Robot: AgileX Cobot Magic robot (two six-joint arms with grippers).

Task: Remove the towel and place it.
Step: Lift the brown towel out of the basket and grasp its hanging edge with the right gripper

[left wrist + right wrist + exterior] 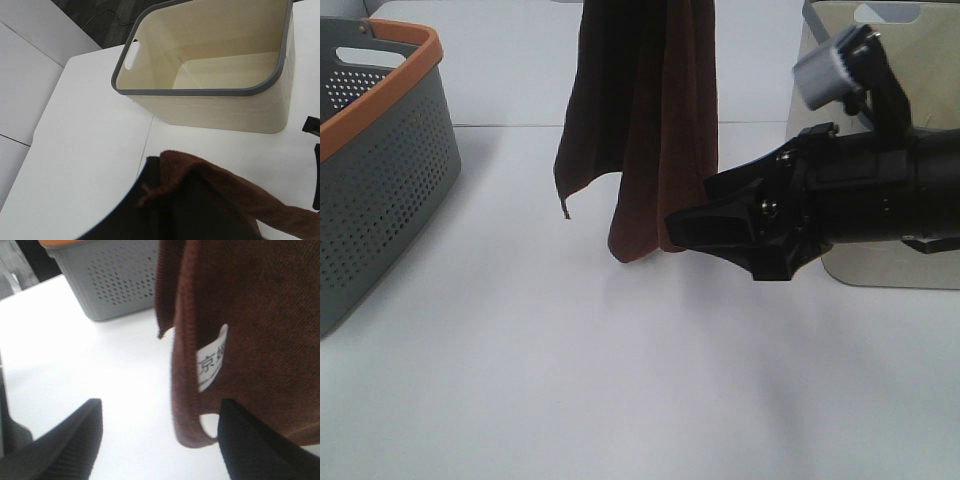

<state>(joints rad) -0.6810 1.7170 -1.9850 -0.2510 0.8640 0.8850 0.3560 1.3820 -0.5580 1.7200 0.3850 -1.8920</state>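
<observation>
Above the surface [520, 380], the towel [640, 130] was hung long axis upright, its labelled lower corner just ahead of the right end effector [160, 440], opened partway; the left end effector's [150, 215] grip could not be told.

To my left on the white table [620, 390] stands a grey basket [390, 190]. Its walls are pierced with rows of small holes, an orange rim [382, 106] runs round the top, and a handle slot [370, 57] is cut in one wall. To my right stands a cream bin [215, 112] with smooth walls, a dark grey rim [200, 92] and a handle cut-out [132, 55] at one end. The two rest on the table, well apart. A straight seam [147, 137] crosses the tabletop near the bin. Past the table's edge lies dark floor [85, 10], with what may be a thin cable [107, 13] on it.
</observation>
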